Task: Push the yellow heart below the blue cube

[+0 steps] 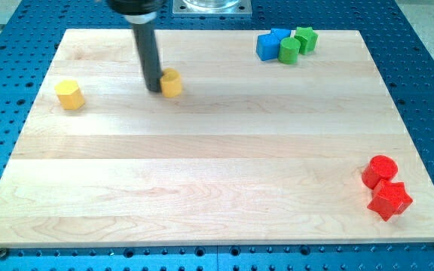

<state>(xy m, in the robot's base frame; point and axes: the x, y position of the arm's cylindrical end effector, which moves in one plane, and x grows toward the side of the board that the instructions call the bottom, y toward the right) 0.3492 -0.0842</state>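
The rod comes down from the view's top, and my tip rests on the wooden board touching the left side of the yellow heart. The arm carries no claw at all (only this straight dark rod), so nothing is gripped or held; the tip merely presses against the block's side.

The yellow heart sits in the upper left-centre of the board, its lobes hard to make out from this angle. The blue cube lies well apart from it toward the view's upper right, close to the board's top edge. Packed against the cube are a second blue block just behind it, a green cylinder touching its right side, and a green star-like block further right.

A yellow hexagonal block stands alone near the board's left edge, level with the heart. In the lower right corner a red cylinder touches a red star-shaped block just below it.

There are no containers on the board; every block rests directly on the wood, which lies on a blue perforated table.
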